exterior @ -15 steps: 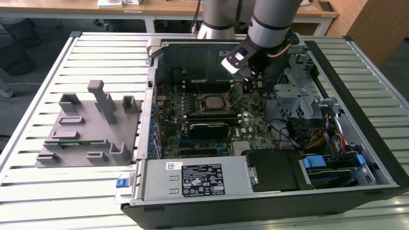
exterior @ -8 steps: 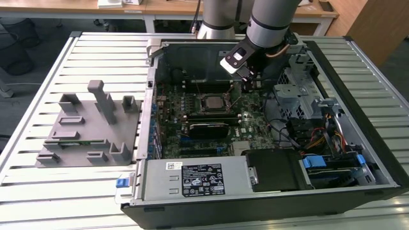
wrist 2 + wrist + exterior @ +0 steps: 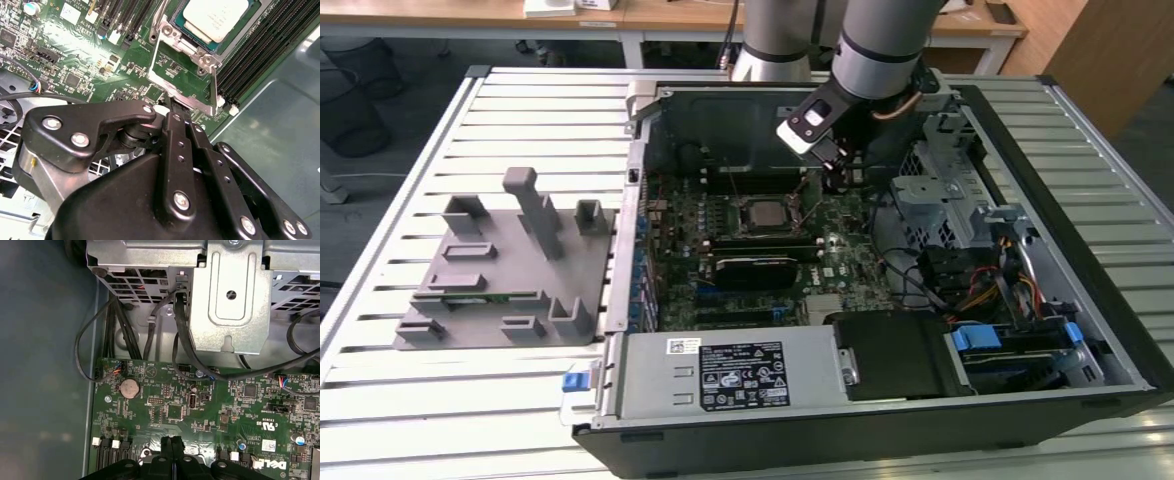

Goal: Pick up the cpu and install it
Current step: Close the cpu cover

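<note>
Black gripper (image 3: 172,106) linkage sits closest in the second wrist view, its two fingers (image 3: 166,447) pressed together with nothing between them. Just beyond the fingertips the hinged metal frame (image 3: 213,82) of the socket (image 3: 177,20) stands raised, and past it lies the cpu (image 3: 216,17), flat in the socket with its silvery top up. That placement suggests the chip is seated and the closed jaws serve as a pusher against the frame's near edge, though whether they touch it I cannot tell. Counted: one cpu, one socket, one frame, two fingers. Behind the jaws one coin cell (image 3: 130,388) sits on the motherboard (image 3: 200,410); well off to their side one grey fixture (image 3: 494,270) rests outside the case (image 3: 881,435).
</note>
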`<act>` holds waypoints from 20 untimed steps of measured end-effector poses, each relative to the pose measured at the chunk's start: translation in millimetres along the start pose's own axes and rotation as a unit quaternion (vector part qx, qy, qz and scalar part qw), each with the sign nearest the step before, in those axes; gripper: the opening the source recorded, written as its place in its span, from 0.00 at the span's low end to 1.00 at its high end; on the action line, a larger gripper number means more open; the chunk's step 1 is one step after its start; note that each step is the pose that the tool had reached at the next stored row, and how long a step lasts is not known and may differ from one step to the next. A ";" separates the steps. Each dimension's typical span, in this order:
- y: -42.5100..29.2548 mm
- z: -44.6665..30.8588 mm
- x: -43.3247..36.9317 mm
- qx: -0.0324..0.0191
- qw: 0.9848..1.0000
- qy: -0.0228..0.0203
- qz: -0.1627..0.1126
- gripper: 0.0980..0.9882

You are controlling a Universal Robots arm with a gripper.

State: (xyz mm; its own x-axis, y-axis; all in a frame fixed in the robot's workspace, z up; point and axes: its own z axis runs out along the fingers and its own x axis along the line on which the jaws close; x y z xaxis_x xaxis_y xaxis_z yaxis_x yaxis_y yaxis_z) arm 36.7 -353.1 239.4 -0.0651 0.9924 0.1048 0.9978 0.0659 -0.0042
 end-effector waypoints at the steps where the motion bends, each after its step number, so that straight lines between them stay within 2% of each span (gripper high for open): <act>1: -0.2 0.0 0.0 0.000 1.000 0.000 0.000 0.01; 20: -5.6 0.3 0.4 0.000 1.000 0.000 0.000 0.01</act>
State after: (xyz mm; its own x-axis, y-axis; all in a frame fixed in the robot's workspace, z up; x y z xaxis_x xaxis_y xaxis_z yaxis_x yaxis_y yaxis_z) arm 31.1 -353.1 239.1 -0.0651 0.9924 0.1048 0.9978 0.0659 -0.0041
